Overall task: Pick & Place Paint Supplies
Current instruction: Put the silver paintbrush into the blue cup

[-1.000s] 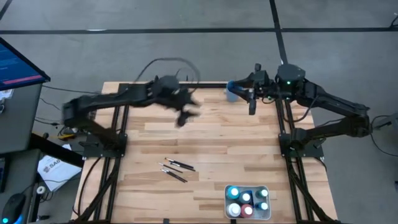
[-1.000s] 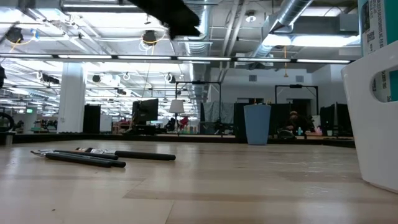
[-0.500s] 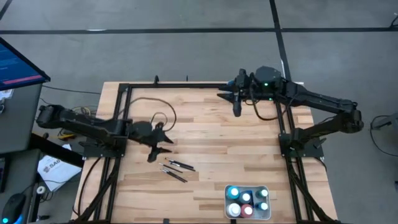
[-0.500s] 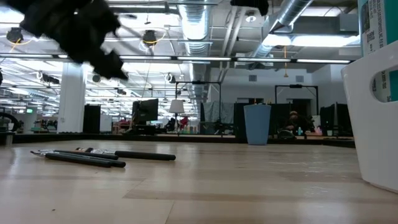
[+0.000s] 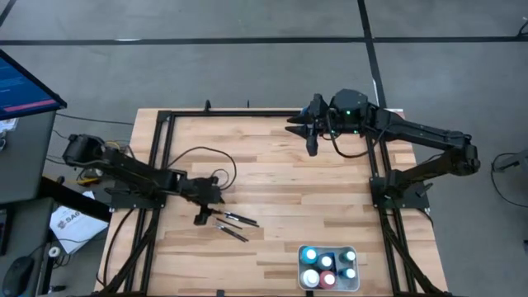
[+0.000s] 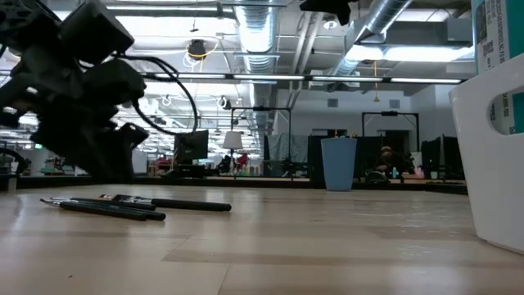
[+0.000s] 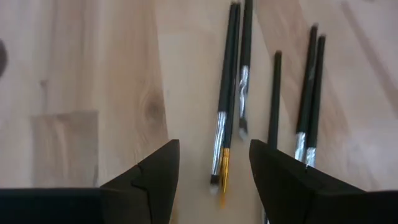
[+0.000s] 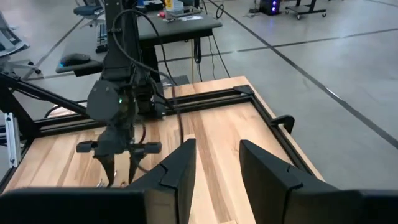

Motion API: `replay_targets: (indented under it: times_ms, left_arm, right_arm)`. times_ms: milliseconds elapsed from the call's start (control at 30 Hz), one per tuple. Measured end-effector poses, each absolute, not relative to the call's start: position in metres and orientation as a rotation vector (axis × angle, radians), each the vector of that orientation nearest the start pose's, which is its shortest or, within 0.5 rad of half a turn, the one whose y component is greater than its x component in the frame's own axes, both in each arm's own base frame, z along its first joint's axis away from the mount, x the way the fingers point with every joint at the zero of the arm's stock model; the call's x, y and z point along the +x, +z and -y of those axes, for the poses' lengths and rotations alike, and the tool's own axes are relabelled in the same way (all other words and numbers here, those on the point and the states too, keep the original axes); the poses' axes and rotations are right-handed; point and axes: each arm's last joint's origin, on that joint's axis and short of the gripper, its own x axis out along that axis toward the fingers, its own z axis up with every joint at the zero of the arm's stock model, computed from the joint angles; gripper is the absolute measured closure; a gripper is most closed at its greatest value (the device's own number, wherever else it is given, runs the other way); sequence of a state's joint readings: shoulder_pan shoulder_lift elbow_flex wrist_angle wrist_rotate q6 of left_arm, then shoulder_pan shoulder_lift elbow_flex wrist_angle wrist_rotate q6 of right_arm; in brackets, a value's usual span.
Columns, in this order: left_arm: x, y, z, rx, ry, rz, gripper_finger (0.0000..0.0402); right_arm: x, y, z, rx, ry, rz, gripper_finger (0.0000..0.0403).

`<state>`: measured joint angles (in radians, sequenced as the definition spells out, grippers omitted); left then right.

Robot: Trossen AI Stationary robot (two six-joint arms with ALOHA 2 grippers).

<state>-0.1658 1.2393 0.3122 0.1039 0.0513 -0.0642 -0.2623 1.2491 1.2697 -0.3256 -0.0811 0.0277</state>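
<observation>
Left gripper [image 7: 213,163] is spread open, empty, right over the paintbrushes [image 7: 235,93]. Right gripper [image 8: 216,167] is parted too, holding nothing; the blue cup [image 6: 339,163] is hidden under it from above.

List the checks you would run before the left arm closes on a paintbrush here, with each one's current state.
1. Left gripper jaws open: ok.
2. Left gripper over the paintbrushes: ok; brush tips lie between its jaws in the wrist view.
3. Only one brush between the jaws: not ok; two lie side by side there.
4. Jaws down at the table: cannot tell.
5. Right gripper out of the way: ok, at the far edge.
6. White tray unobstructed: ok; it holds paint bottles.
</observation>
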Motion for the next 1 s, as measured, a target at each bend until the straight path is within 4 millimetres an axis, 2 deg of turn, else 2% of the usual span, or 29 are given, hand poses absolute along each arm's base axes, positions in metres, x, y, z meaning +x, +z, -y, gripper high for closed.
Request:
replay_targets:
  times_ms: [300, 500, 667, 867, 1000]
  left_arm:
    - [0.197, 0.103, 0.036, 0.033, -0.136, -0.907, 0.0216]
    - [0.202, 0.104, 0.031, 0.070, -0.067, -0.863, 0.0217]
    - [0.213, 0.113, 0.012, 0.113, 0.064, -0.838, 0.0228]
    - [0.229, 0.126, -0.023, 0.032, 0.177, -0.748, 0.0234]
    - [0.239, 0.139, -0.029, 0.009, 0.178, -0.697, 0.0234]
  right_arm:
    - [0.264, 0.390, 0.068, 0.079, -0.184, -0.293, 0.0286]
    - [0.264, 0.392, 0.068, 0.077, -0.184, -0.281, 0.0286]
    - [0.264, 0.392, 0.068, 0.075, -0.184, -0.276, 0.0286]
    - [0.264, 0.392, 0.068, 0.086, -0.185, -0.276, 0.0286]
    - [0.269, 0.386, 0.070, 0.157, -0.232, -0.310, 0.0286]
